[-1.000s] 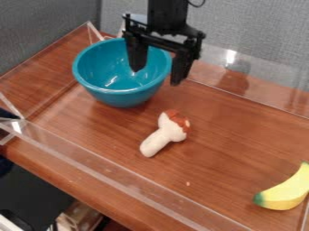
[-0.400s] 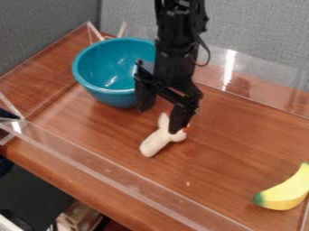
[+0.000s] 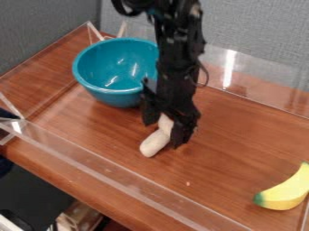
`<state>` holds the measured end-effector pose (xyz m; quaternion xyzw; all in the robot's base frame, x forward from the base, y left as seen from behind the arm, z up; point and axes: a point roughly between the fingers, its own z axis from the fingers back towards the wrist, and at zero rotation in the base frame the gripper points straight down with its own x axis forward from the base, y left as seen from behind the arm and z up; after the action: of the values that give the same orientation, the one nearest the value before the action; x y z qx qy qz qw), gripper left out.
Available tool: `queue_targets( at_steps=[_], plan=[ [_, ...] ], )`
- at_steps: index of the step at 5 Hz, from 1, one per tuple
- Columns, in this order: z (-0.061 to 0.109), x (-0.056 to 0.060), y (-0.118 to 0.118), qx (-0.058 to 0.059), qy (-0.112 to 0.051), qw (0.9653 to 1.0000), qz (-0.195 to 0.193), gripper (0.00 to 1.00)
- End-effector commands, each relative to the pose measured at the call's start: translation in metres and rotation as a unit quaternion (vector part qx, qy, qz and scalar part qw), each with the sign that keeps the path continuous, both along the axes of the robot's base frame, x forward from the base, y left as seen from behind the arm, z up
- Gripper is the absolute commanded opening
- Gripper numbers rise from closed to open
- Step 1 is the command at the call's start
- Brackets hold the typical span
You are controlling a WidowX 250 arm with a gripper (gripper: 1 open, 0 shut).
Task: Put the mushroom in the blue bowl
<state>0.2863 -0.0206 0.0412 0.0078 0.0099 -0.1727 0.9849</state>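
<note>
Down low, the black robot gripper (image 3: 165, 128) with jaws spread wide and gripping nothing, straddling the small cream-stemmed toy mushroom (image 3: 154, 142) lying on the brown wooden table (image 3: 72, 95), glossy teal-blue bowl (image 3: 118, 73) just behind.

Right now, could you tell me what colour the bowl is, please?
The bowl is glossy teal-blue, seen in the only camera view.
</note>
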Motion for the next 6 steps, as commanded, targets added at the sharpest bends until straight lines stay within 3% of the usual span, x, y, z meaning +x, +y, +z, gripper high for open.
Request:
queue_targets(
  at_steps=[1,2,6],
  plan=[
    [-0.006,0.006,0.002,-0.003,-0.021,0.9998,0.003,1.00],
    [-0.015,0.008,0.003,0.002,-0.026,0.9997,0.002,0.00],
    [-0.009,0.005,0.012,-0.005,-0.019,0.9997,0.017,0.00]
  ],
)
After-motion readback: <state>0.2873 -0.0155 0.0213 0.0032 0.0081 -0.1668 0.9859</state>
